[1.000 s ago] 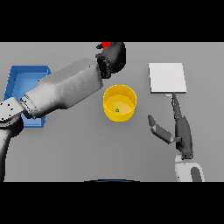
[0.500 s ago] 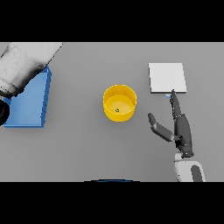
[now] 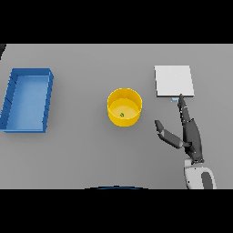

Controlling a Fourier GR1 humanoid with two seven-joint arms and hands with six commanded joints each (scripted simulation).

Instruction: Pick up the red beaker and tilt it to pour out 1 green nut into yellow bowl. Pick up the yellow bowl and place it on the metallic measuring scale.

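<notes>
Yellow bowl [image 3: 124,106], green nut [image 3: 121,114] inside; blue tray [image 3: 27,99]; pale grey scale [image 3: 174,80]; dark right hand [image 3: 185,133]; grey table [image 3: 82,150].

Right arm is entering from the lower right edge, white and grey forearm pointing up the view. Right hand [image 3: 190,136] is lying open, dark fingers [image 3: 184,108] stretching straight ahead and slightly leftward, tips pointing toward the far side. Thumb [image 3: 164,133] is spreading out to the left, well apart from the fingers. Hand is holding nothing. Left hand is showing only as a small dark sliver at the upper-left corner of the head view.
</notes>
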